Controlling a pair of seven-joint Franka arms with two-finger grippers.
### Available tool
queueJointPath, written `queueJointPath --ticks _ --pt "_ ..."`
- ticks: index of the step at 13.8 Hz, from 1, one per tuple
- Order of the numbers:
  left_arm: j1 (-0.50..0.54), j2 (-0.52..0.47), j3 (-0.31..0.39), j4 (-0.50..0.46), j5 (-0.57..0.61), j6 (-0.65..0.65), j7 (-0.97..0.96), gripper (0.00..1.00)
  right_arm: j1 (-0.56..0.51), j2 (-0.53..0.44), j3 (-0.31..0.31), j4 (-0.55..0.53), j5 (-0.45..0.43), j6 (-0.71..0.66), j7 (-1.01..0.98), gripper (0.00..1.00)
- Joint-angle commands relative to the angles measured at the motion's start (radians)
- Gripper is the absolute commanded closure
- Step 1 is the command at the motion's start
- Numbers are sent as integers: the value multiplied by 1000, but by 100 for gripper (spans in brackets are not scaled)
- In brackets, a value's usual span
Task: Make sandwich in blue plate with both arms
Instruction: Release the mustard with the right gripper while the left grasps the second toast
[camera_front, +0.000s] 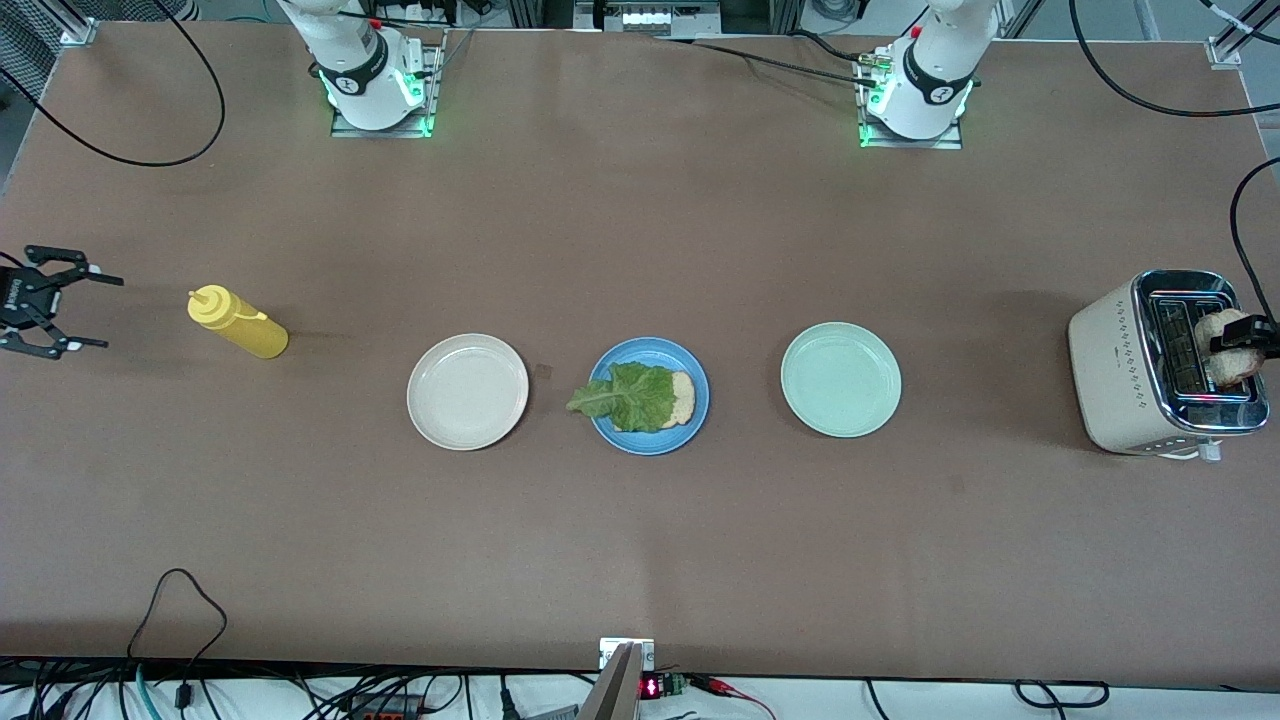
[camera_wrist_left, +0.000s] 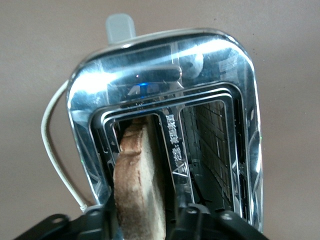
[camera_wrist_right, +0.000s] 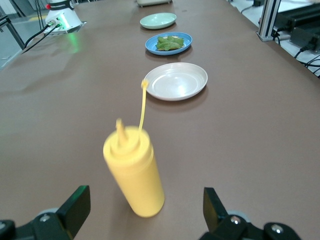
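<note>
Lowest of the three dishes in the front view, the blue plate (camera_front: 606, 427) sits mid-surface between a beige plate (camera_front: 467, 391) and a mint-green plate (camera_front: 840, 379), carrying one bread slice (camera_front: 683, 398) under a lettuce leaf (camera_front: 628, 397). At the left arm's end of the surface, the left end effector (camera_wrist_left: 142, 220) has its fingers around a toast slice (camera_wrist_left: 138, 182) standing in a slot of the toaster (camera_front: 1125, 375). At the right arm's end, the right end effector (camera_wrist_right: 145, 207) stands wide open, with a yellow squeeze bottle (camera_wrist_right: 134, 171) just beyond its spread fingers
</note>
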Motion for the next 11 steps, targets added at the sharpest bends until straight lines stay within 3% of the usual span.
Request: queueJointPath --ticks 1,4,6,9,11 --pt "10 -14 -13 4 -9 -37 -16 65 4 -133 90 -22 -59 -15 202 0" --pt "14 -14 -16 7 -12 -35 -7 85 88 -243 102 -22 -65 -41 423 0" --pt "19 -14 -15 7 -15 -47 -7 92 174 -314 102 -22 -90 -44 573 0" --pt "17 -29 -15 15 -14 -80 -8 96 297 -386 101 -20 -127 -34 782 0" --pt "16 -52 -19 39 -14 -80 -13 97 386 -428 98 6 -226 3 911 0"
